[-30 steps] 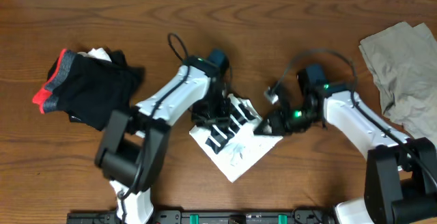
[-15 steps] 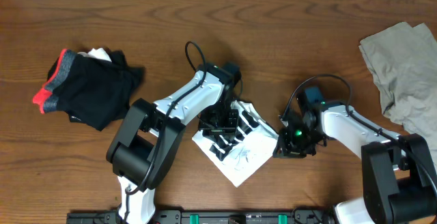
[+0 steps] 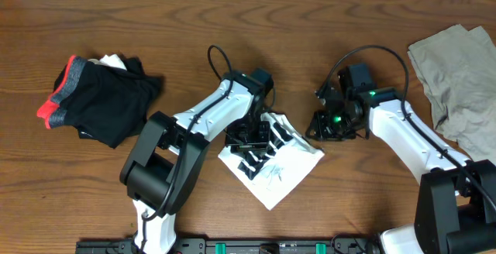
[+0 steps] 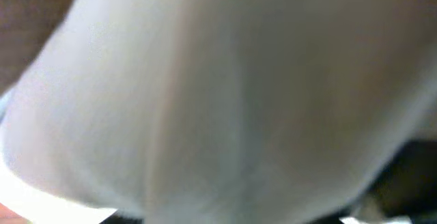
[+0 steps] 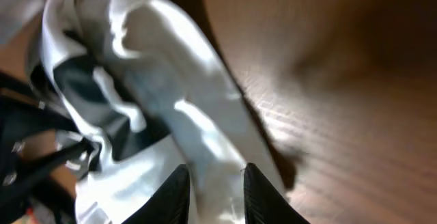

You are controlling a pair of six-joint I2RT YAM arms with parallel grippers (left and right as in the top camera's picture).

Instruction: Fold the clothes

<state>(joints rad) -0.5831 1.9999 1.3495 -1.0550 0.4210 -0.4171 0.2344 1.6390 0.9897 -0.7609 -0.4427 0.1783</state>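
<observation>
The clothes are a white T-shirt [image 3: 280, 170] with black lettering, lying folded in a small diamond at the table's middle front. My left gripper [image 3: 246, 139] is down on the shirt's upper left part. Its fingers blend with the black print, and the left wrist view is filled by blurred white cloth [image 4: 218, 101], so its jaws are hidden. My right gripper [image 3: 322, 125] hangs just beyond the shirt's right corner. In the right wrist view its fingers [image 5: 176, 193] stand slightly apart, the gripper [image 5: 215, 198] is open, and the rumpled shirt [image 5: 171, 101] lies beyond them.
A black garment with red trim [image 3: 97, 99] lies at the left of the wooden table [image 3: 256, 29]. A crumpled grey-beige cloth [image 3: 457, 76] lies at the far right edge. Both arms' cables loop above the shirt.
My right gripper went from the shirt's right corner away toward the far side, leaving that corner lying flat. The left gripper stayed on the shirt.
</observation>
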